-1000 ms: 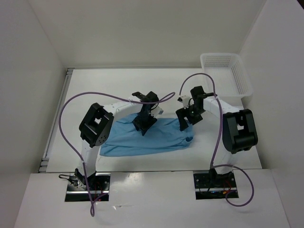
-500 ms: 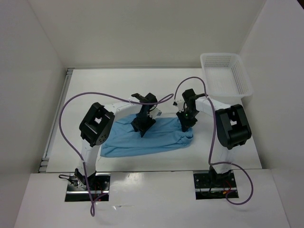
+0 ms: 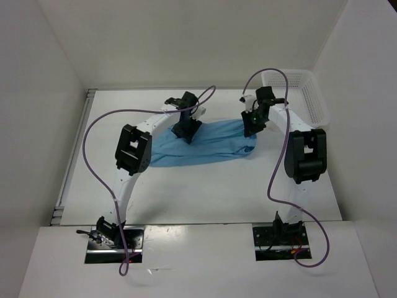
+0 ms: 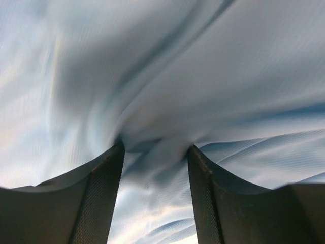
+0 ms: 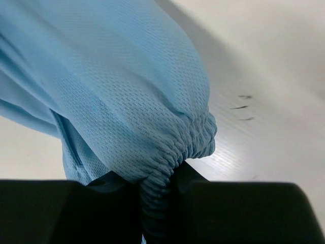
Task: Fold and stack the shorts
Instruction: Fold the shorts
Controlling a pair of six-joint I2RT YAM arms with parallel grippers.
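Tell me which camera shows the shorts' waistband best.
Right wrist: the gathered waistband sits sharp and close, pinched in the right hand. Top external shows the whole shorts small; left wrist shows only blurred fabric.

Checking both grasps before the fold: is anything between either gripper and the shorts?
Nothing visible does. The left gripper has the shorts bunched between its fingers; the right gripper pinches their gathered waistband directly. The white basket stands apart, at the far right.
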